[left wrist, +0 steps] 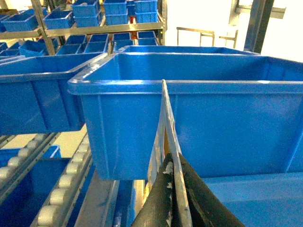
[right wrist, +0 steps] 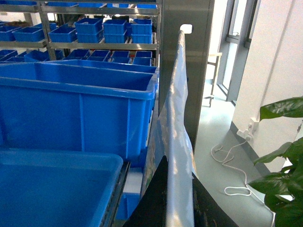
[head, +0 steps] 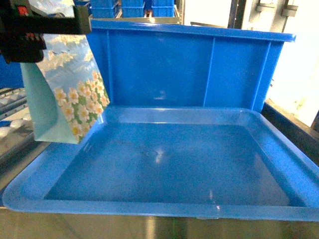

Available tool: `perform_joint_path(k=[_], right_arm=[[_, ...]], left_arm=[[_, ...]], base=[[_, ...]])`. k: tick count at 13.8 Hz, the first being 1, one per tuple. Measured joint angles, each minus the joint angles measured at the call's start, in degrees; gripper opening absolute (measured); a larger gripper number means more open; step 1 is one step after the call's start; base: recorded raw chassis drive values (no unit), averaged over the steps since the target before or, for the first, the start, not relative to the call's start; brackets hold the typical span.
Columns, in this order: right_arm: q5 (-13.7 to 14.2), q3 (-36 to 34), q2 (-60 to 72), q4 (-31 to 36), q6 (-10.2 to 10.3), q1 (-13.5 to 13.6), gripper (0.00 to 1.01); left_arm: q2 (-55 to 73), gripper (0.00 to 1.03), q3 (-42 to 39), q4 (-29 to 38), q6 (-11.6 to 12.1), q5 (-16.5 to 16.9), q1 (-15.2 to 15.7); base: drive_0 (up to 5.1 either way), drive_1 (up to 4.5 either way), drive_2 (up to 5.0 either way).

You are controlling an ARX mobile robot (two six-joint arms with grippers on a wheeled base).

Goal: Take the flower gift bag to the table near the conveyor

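Flower gift bag (head: 75, 94) hangs in the air at the upper left of the head view, pinched below its top edge by the left claw (head: 47, 27), its lower corner just above the rim of the shallow blue tray (head: 279, 144), with roller rails of the conveyor (head: 10, 122) beside it. The right claw (right wrist: 177, 201) grips something too, a thin glossy sheet seen edge-on, though what it is I cannot tell. This looks like the carrying step; no white tabletop shows, so the next move calls for finding it first
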Motion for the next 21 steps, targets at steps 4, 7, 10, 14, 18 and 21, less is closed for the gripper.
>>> perform_joint_path(k=[4,7,10,14,18,21], right_arm=[[0.0,0.0,0.0,0.0,0.0,0.0,0.02],[0.0,0.0,0.0,0.0,-0.1,0.0,0.02],[0.0,0.0,0.0,0.0,-0.2,0.0,0.02],[0.0,0.0,0.0,0.0,-0.2,0.0,0.02],[0.0,0.0,0.0,0.0,-0.2,0.0,0.02],[0.0,0.0,0.0,0.0,-0.2,0.0,0.02]], left_arm=[[-6.1,0.02,-2.5,-0.2,0.6,-0.8,2.5],[-16.3,0.02,-6.8,-0.2,3.0,1.5,8.1],[-32.2,0.02,-11.7,-11.9,5.6,1.4,10.3],[-50.4,0.02,-13.9,-23.1,8.4,-1.2,9.1],[-49.4,0.02,-14.0,-23.5,9.0,-1.0,9.0],[-49.5,0.02,-14.0,-23.5,9.2,-1.1,9.0]], base=[[0.0,0.0,0.0],[0.0,0.0,0.0],[0.0,0.0,0.0],[-2.1,1.36,0.9],[-4.8,2.3,2.8],[-4.6,0.83,3.9]])
